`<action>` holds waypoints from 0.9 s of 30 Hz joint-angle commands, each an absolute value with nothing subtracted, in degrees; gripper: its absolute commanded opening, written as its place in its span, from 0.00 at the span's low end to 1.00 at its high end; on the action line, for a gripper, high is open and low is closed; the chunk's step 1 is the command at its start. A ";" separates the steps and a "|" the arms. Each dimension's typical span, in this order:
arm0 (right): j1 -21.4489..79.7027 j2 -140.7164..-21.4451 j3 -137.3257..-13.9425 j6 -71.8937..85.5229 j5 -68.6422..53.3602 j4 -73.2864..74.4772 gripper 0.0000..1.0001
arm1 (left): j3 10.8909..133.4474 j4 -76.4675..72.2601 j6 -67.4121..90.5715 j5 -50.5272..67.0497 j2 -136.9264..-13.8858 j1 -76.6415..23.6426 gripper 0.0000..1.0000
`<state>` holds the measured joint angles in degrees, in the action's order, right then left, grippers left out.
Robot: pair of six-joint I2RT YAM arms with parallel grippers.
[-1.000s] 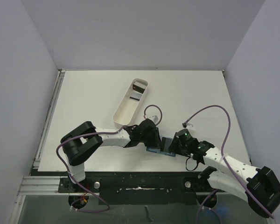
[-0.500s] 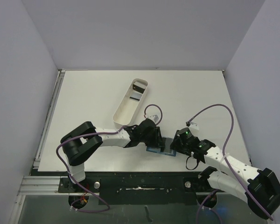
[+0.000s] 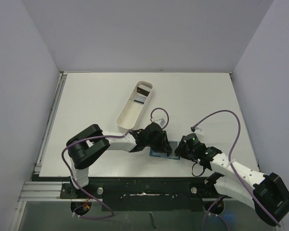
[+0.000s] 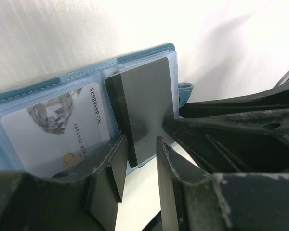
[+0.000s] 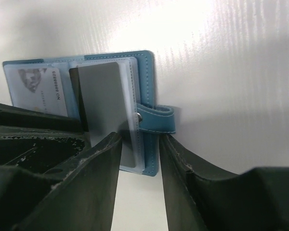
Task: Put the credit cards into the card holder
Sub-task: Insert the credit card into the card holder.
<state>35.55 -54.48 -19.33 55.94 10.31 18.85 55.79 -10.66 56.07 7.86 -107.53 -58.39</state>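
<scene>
Card holder [image 3: 160, 153] lies open at near edge of table [image 3: 86, 106], between both arms. Left gripper [image 4: 137, 156] jaws parted, straddling dark card [image 4: 147, 96] end, apparently to nudge it into clear pocket [image 4: 113, 67]; right gripper [image 5: 139, 144] open, bracketing snap tab [image 5: 156, 120], likely steadying.

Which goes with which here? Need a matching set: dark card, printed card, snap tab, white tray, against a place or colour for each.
Things:
1. dark card
2. printed card
3. snap tab
4. white tray

Place or colour:
A. juts from the side edge of the card holder
B. grey with a black stripe
C. behind clear plastic in a pocket
D. out on the table, apart from the holder

Pairs: 1-B, 2-C, 3-A, 4-D
</scene>
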 commanded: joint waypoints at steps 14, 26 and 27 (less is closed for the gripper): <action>36.11 -51.34 -20.82 55.13 10.70 21.31 0.36 | 55.80 -13.07 54.90 3.57 -100.93 -58.20 0.32; 36.12 -52.28 -20.66 54.93 10.81 20.71 0.30 | 60.74 -8.89 54.23 3.09 -106.17 -57.93 0.35; 36.15 -52.10 -20.61 55.00 10.79 20.52 0.30 | 61.29 -8.46 54.23 2.98 -106.76 -57.78 0.35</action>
<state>35.73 -52.18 -18.98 55.72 9.47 21.54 57.32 -8.71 55.09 3.84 -105.16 -58.28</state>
